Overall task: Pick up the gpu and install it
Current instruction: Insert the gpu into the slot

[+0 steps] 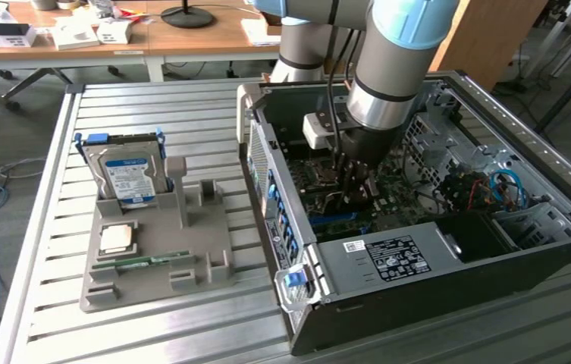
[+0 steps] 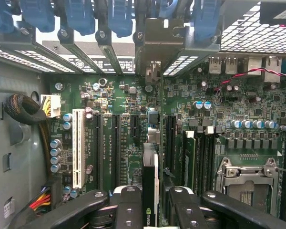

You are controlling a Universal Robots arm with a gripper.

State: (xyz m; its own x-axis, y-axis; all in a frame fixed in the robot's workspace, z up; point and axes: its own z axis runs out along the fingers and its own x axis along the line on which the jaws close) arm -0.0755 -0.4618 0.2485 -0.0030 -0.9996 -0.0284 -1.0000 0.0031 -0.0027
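Note:
The gpu (image 2: 150, 183) appears edge-on in the wrist view as a thin black card standing upright over the green motherboard (image 2: 114, 95). Its silvery bracket (image 2: 155, 45) sits at the case's rear slot openings. My gripper (image 2: 150, 207) is shut on the gpu, with one black finger on each flat side. In the exterior view my gripper (image 1: 352, 182) reaches straight down into the open computer case (image 1: 406, 262), above the motherboard's expansion slots. Whether the card's edge sits fully in its slot I cannot tell.
A white slot (image 2: 78, 148) and black slots flank the card, and the CPU socket (image 2: 248, 179) lies to one side. On the exterior view's left, a grey fixture (image 1: 204, 258) holds a blue-labelled hard drive (image 1: 128, 178), a CPU (image 1: 116, 238) and a green RAM stick (image 1: 143, 262). Cables (image 1: 503, 186) hang inside the case.

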